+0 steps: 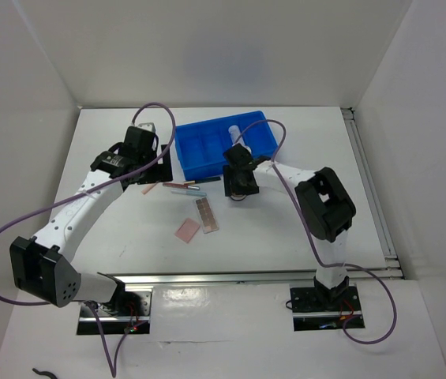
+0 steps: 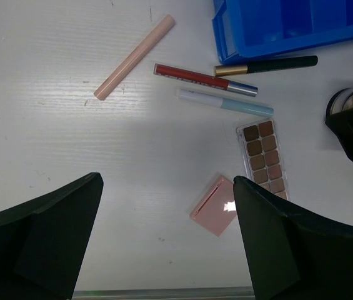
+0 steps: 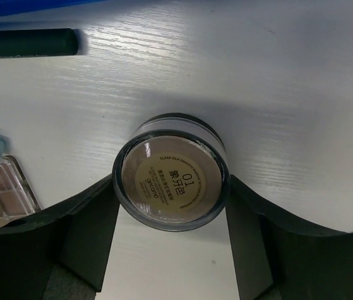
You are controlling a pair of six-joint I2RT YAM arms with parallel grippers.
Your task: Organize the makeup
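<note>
My right gripper point(image 3: 171, 206) is shut on the round beige compact point(image 3: 171, 178), with a finger against each side, just above the table in front of the blue tray point(image 1: 207, 150). In the top view the right gripper point(image 1: 238, 188) covers the compact. A clear-white tube point(image 1: 234, 130) lies in the tray. My left gripper point(image 2: 167, 244) is open and empty above the table, left of the tray point(image 1: 140, 158). Below it lie a pink pencil point(image 2: 135, 56), a red pencil point(image 2: 204, 79), a light blue pencil point(image 2: 225, 102), a dark pencil point(image 2: 267, 65), the long brown palette point(image 2: 265, 159) and the pink square point(image 2: 215, 205).
The blue tray point(image 2: 295, 25) stands at the back centre of the white table, with white walls around. A metal rail point(image 1: 246, 276) runs along the near edge. The arms' purple cables loop over the table.
</note>
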